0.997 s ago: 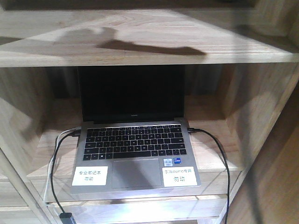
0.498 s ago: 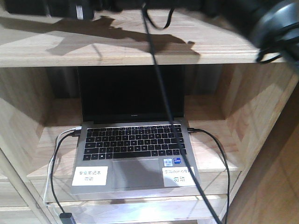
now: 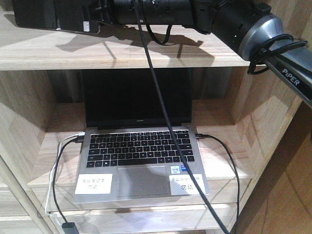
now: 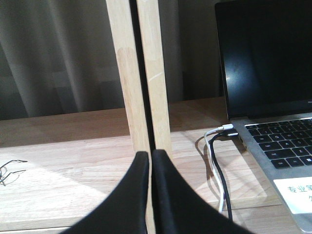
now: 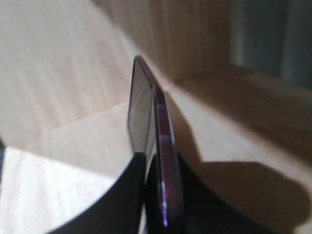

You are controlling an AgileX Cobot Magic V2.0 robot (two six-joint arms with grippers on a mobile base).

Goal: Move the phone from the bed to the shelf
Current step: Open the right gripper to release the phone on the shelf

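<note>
Pale wood of the shelf [image 3: 122, 53] lies under the right pincer [image 5: 155, 161], clamped edge-on around the phone [image 5: 146, 122] above the top plank, open board beyond; the left pincer [image 4: 150, 158] is pressed together beside the laptop [image 3: 141, 161]

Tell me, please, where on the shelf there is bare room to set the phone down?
The upper plank is bare below the right gripper, which is shut on the phone. The lower compartment is crowded by the laptop and its cables; only narrow strips remain on each side.
</note>
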